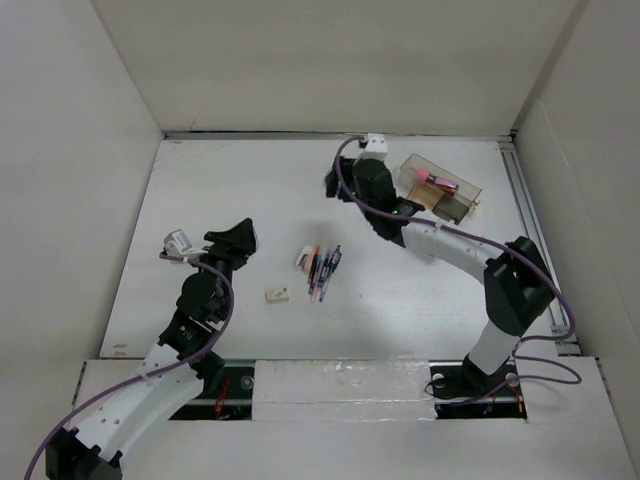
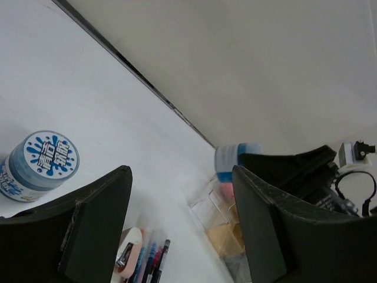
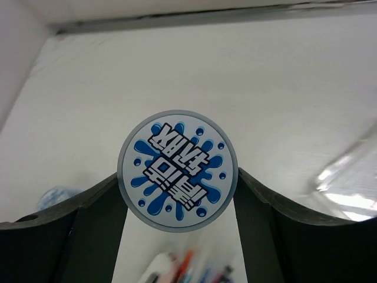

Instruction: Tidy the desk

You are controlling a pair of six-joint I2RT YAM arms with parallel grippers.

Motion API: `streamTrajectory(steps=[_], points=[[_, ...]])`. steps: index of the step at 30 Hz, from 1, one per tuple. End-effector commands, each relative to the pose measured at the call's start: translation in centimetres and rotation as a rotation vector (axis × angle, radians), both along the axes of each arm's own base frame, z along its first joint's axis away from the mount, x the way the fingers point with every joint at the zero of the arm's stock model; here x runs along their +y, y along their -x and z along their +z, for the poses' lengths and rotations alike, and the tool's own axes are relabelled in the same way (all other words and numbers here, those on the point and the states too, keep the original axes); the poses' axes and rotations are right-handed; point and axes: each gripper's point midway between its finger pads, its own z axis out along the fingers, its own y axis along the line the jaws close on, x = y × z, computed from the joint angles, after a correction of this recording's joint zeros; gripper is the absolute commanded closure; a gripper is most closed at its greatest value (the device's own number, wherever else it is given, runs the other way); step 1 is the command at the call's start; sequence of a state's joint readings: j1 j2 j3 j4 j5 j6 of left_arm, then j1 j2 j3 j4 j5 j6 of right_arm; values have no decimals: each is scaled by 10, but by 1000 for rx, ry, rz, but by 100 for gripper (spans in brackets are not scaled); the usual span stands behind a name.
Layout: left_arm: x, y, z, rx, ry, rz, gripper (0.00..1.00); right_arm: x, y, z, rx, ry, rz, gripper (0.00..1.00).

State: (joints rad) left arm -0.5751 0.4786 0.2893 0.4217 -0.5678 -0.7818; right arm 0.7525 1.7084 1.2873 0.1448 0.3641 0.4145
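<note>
Tabletop [image 1: 220, 190]: a flat white surface under both arms, walled by pale panels, with a metal rail [image 1: 527, 220] along its right edge. Loose stationery lies near its centre.

Right tool [image 3: 177, 183]: the fingers are set against opposite sides of a round tub [image 3: 177, 159] with a blue splash-print lid. The span is wide because the tub is wide. The tub's base is clear of the tabletop.

Left tool [image 1: 244, 238]: wide and empty, over the left-centre of the tabletop, pointing level toward the far wall.

Outward from the right tool:
- A clear tray [image 1: 440, 188] lies just beside the right wrist, on the rail side, and holds a pink item [image 1: 435, 180].
- Pens [image 1: 322, 268] lie between the two tools, with their long axes running near-to-far at a slight tilt.
- A white block [image 1: 276, 294] lies just left of the pens.
- A second tub [image 2: 41, 165] stands upright, well apart from the pens.

Assessment: the tray lies to the right of the held tub, so the right arm is the nearer one for it. The left arm is nearer the pens and the block.
</note>
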Motion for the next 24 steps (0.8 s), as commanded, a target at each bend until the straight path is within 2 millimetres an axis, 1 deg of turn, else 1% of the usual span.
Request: streamTrajectory(steps=[1,2,3,4,6,7,9,10,11,12,13,14,16,17,18,20,22,24], points=[[-10,-1,31,-62,4,-46,35,-63,-38,1,-14,2,-226,46],[-12,-1,32,-63,-3,-54,35,-75,-44,-3,-8,20,-267,45],[-13,-2,34,-74,-1,-61,35,-86,-50,-14,17,48,-294,45],[-16,-3,32,-67,-12,-68,35,-102,-59,-16,24,55,-336,45],[-18,-5,30,-52,-30,-73,35,-117,-70,-19,28,74,-379,45],[-21,-7,31,-48,-33,-84,35,-129,-78,-26,43,88,-411,45],[-23,-8,31,-46,-44,-90,35,-141,-87,-22,36,97,-449,45],[-24,-9,28,-41,-49,-92,35,-145,-92,-29,46,109,-459,45],[-25,-10,27,-36,-51,-91,35,-153,-98,-31,55,107,-462,45],[-25,-11,26,-29,-56,-91,35,-156,-103,-31,60,116,-462,45],[-26,-11,27,-28,-59,-97,35,-160,-106,-35,75,129,-471,45],[-27,-11,28,-29,-61,-101,35,-169,-111,-44,90,146,-512,45],[-26,-11,27,-33,-62,-99,35,-180,-110,-53,127,178,-552,45],[-25,-11,28,-34,-64,-94,35,-179,-110,-57,132,179,-546,44],[-25,-11,27,-32,-64,-93,35,-184,-111,-60,140,172,-555,44],[-28,-10,30,-46,-58,-109,35,-195,-114,-63,149,158,-578,44],[-28,-10,28,-44,-61,-109,35,-198,-117,-61,148,151,-582,44],[-29,-11,26,-32,-68,-110,35,-197,-119,-64,153,156,-580,43]])
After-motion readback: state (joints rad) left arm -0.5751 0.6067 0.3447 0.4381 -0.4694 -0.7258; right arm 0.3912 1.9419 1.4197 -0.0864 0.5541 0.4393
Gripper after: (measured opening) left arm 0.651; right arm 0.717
